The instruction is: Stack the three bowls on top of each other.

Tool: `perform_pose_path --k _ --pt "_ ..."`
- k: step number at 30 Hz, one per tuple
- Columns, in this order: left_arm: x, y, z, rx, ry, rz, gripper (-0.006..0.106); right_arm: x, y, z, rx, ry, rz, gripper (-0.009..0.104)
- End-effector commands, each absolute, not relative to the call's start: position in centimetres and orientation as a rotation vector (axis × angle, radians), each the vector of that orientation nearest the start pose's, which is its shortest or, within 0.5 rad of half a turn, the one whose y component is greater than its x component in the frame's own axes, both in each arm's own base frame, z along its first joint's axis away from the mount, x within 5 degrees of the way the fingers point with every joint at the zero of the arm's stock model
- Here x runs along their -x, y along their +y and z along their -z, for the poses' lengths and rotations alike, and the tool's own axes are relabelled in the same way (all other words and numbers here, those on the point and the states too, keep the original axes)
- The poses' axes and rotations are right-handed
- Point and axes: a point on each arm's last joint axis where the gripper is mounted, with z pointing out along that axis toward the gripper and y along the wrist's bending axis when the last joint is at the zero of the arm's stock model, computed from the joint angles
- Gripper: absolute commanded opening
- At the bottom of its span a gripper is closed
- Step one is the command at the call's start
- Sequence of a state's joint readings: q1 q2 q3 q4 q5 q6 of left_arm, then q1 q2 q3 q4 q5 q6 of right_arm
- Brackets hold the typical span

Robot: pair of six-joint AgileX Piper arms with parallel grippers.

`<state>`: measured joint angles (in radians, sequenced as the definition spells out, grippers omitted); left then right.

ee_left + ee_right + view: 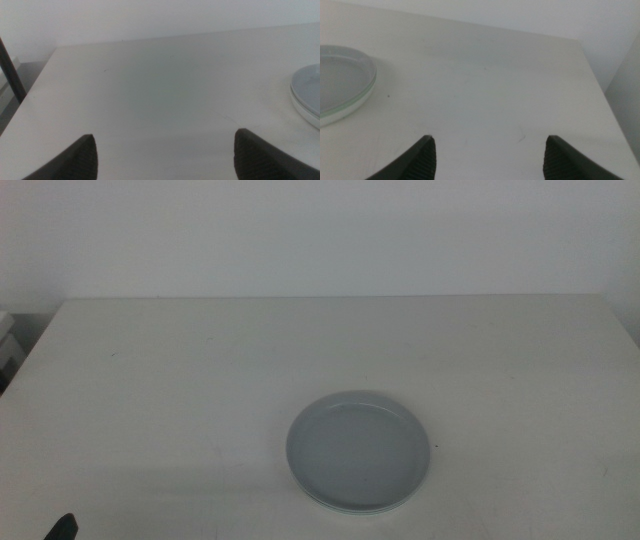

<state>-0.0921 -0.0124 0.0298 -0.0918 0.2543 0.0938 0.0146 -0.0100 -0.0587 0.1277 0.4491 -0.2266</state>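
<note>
A stack of shallow round bowls stands on the white table point(180, 380), near the front and a little right of centre. The light grey bowl point(358, 452) lies on top. Under it the right wrist view shows a pale green rim point(364, 92) and a white edge point(350, 111). The stack point(307, 95) also shows at the border of the left wrist view. My left gripper point(165, 150) is open over bare table to the left of the stack, and only its dark tip point(62, 526) shows in the middle view. My right gripper point(487, 150) is open over bare table to the right of the stack.
A white wall rises behind the table's far edge. A dark post point(11, 70) stands off the table's left side. The table's right edge point(597, 85) drops away beside the right gripper.
</note>
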Motion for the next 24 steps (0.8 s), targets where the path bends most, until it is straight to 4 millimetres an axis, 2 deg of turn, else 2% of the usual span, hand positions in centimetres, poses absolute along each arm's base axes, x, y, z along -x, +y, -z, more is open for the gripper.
perform_pose_path --k 1,4,12,24 --pt "-5.5 -0.7 -19.0 -0.08 1.659 0.093 0.105 -4.8 0.4 -20.4 0.152 1.745 0.053 0.055" --pt "-5.5 -0.7 -18.9 -0.081 1.663 0.093 0.105 -5.0 0.4 -19.2 0.155 1.775 0.054 0.055" --pt "-5.4 -0.7 -18.5 -0.087 1.707 0.094 0.105 -5.2 0.4 -17.8 0.152 1.791 0.055 0.055" --pt "-5.3 -0.8 -17.9 -0.096 1.778 0.098 0.105 -5.2 0.4 -17.9 0.152 1.78 0.059 0.055"
